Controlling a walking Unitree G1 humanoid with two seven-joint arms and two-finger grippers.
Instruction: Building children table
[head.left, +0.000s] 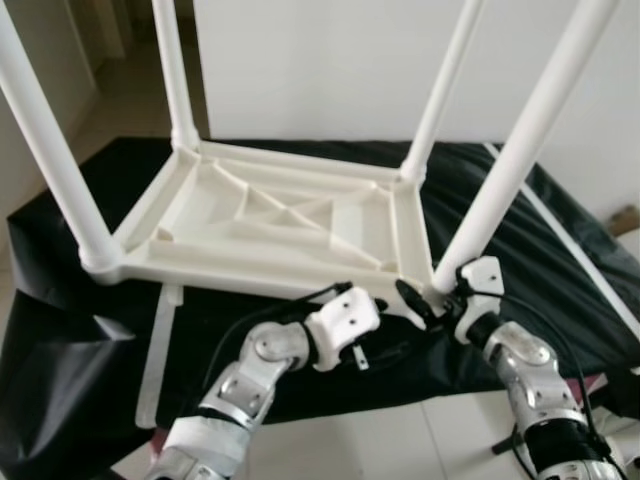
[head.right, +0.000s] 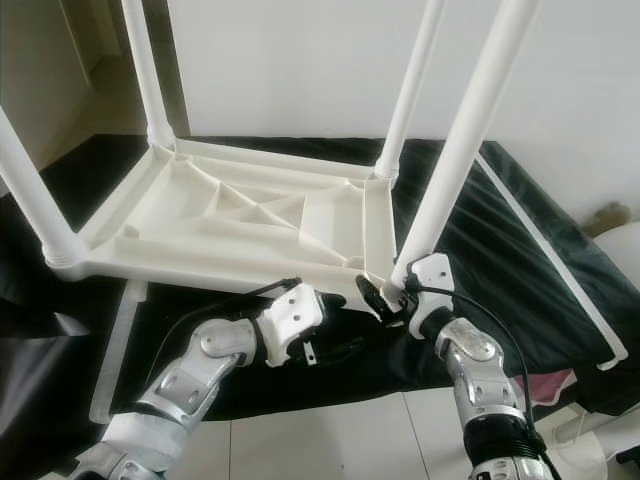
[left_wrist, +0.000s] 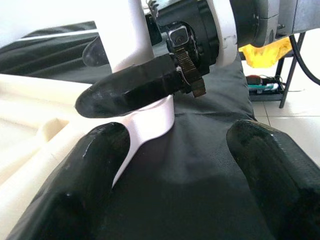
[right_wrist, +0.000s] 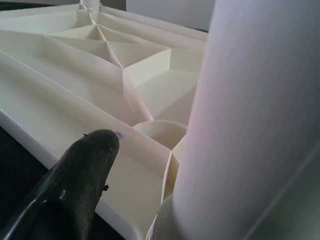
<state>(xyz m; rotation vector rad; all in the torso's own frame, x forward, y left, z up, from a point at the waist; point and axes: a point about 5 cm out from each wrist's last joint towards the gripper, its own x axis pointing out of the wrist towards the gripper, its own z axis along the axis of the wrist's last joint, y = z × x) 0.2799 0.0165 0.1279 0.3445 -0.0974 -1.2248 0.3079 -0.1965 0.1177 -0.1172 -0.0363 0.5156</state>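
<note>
Seating the last leg (head.left: 505, 170) in the upturned table (head.left: 270, 225): right pincer (head.left: 432, 302) open around its base, left pincer (head.left: 385, 320) spread beside. Next calls for firm downward pressure, I judge.

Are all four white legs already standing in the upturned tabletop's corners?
Yes: the head views show four white tube legs, such as the near-right one, rising from the corners of the upturned white plastic tabletop.
</note>
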